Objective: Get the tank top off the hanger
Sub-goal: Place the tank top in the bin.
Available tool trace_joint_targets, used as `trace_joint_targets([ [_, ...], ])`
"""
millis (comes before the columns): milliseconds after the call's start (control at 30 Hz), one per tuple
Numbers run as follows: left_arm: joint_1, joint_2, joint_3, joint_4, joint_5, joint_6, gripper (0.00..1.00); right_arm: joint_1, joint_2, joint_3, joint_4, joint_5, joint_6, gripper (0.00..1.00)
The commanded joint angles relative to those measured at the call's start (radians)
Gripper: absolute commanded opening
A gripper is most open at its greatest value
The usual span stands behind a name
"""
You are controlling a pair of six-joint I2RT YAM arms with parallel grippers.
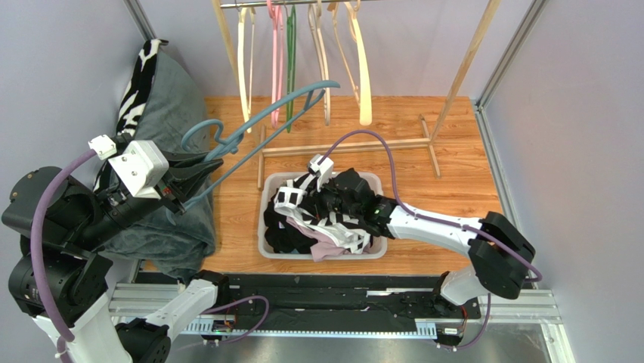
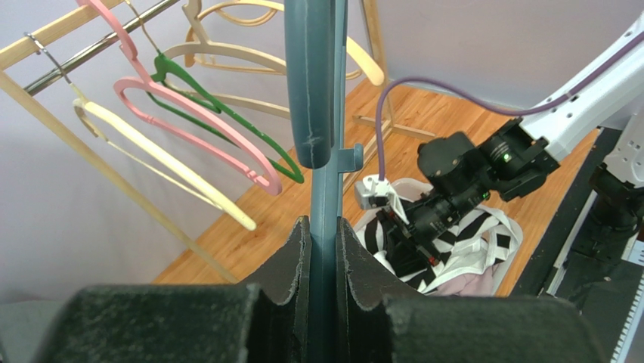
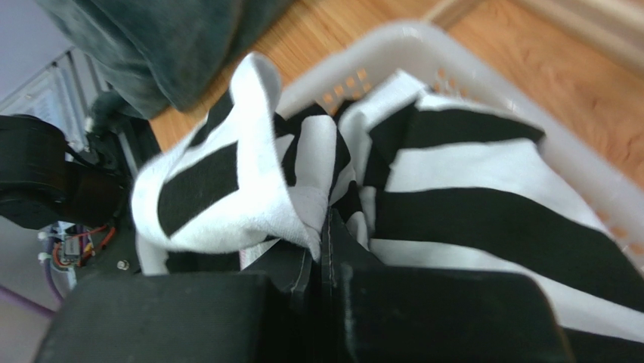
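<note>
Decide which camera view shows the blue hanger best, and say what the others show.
The top external view: the whole blue hanger is visible, bare, held by the left gripper. The left wrist view shows only a close stretch clamped between its fingers. The right wrist view misses it.

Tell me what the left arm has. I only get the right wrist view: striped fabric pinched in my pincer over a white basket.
Observer: The left pincer is shut on a blue-grey plastic hanger, raised to the left of the white plastic basket.
Operator: Confirm nothing hangs from it.
Observer: Nothing does. The hanger is bare, and the black-and-white striped tank top lies heaped in the basket, one edge pinched in the right pincer.
</note>
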Motion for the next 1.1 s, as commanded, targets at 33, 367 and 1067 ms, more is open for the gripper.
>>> trace_joint_targets([
  [33,0.006,0.023,0.025,0.010,0.051,-0.004,0.00,-0.006,0.065,-0.112,0.122,0.067,0.151,0.00],
  [367,0.006,0.043,0.045,-0.010,0.092,0.019,0.00,0.022,0.273,-0.249,0.160,0.047,0.286,0.00],
  [1067,0.006,-0.008,-0.046,-0.012,0.078,0.055,0.00,0.079,-0.099,-0.013,-0.367,0.153,0.057,0.70],
])
